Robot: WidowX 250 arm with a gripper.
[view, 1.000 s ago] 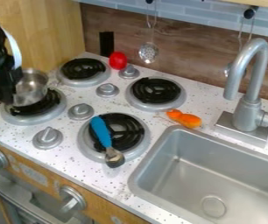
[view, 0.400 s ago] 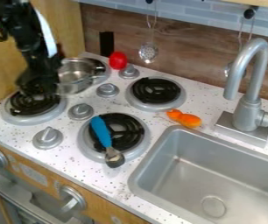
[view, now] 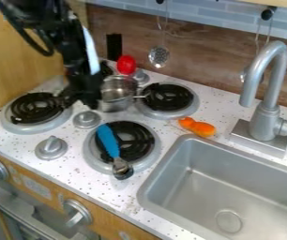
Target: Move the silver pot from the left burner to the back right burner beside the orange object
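We have the gripper (view: 85, 96) at the left of the cooktop, against the left wall of the metal pot (view: 116, 96); we read it as clamped on the pot, though the contact itself is hidden.

Key relation: pot lies directly right of the gripper, between the far left burner (view: 108, 70) and the far right burner (view: 168, 96); its handle (view: 139, 96) points right, overlapping the left part of the far right burner; pot looks upright; whether its base touches anything, we can't tell.

Around it: red object (view: 126, 64) just beyond the pot; blue-handled spoon (view: 108, 140) lying across the near right burner (view: 93, 159), its long axis near to far; orange object (view: 197, 126) farther right, near the sink (view: 166, 159).
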